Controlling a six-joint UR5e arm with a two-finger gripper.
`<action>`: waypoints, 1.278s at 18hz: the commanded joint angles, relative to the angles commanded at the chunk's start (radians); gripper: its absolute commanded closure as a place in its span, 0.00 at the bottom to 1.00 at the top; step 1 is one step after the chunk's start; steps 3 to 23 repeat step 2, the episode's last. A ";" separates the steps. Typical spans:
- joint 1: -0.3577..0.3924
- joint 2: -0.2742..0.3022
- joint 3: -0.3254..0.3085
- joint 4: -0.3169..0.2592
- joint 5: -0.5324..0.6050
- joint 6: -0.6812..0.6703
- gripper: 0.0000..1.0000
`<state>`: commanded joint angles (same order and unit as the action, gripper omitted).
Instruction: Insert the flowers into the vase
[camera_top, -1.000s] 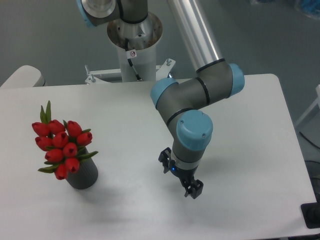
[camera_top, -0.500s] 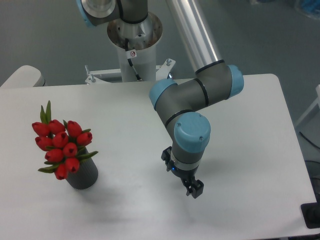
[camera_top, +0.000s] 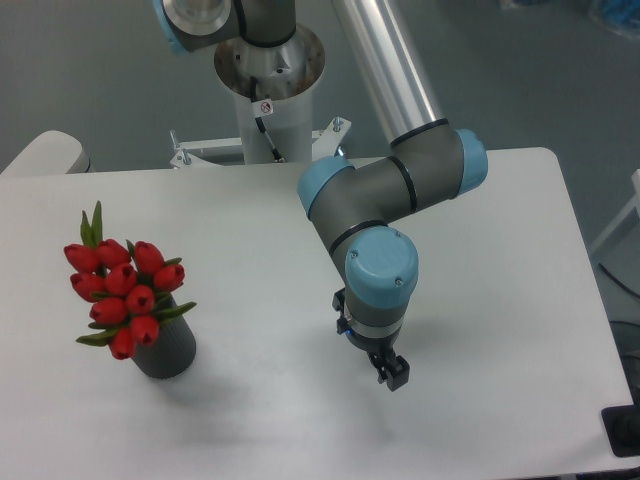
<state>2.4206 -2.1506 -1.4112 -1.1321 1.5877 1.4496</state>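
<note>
The flowers (camera_top: 122, 293), a bunch of red tulip buds with green leaves, stand upright in the dark grey vase (camera_top: 168, 352) at the left of the table. Their stems are hidden inside the vase. My gripper (camera_top: 368, 340) hangs over the middle of the table, well to the right of the vase and apart from it. It points down under the blue-capped wrist, which hides most of it. One black fingertip (camera_top: 393, 375) shows at the lower right and another black part at the upper left. The jaws look spread, with nothing between them.
The arm's grey links and blue joints (camera_top: 395, 190) reach over the table's middle from the base column (camera_top: 268, 100) at the back. The white table's front edge is fairly near the gripper. A pale rounded object (camera_top: 45, 152) sits at the back left.
The wrist has turned a little and shifted slightly left, so the left finger slid closer under the wrist. The flowers and vase have not moved.
</note>
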 joint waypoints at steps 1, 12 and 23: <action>-0.002 0.000 0.000 0.000 0.000 0.000 0.00; -0.002 0.000 -0.002 0.002 0.002 0.000 0.00; -0.002 0.000 -0.002 0.002 0.002 0.000 0.00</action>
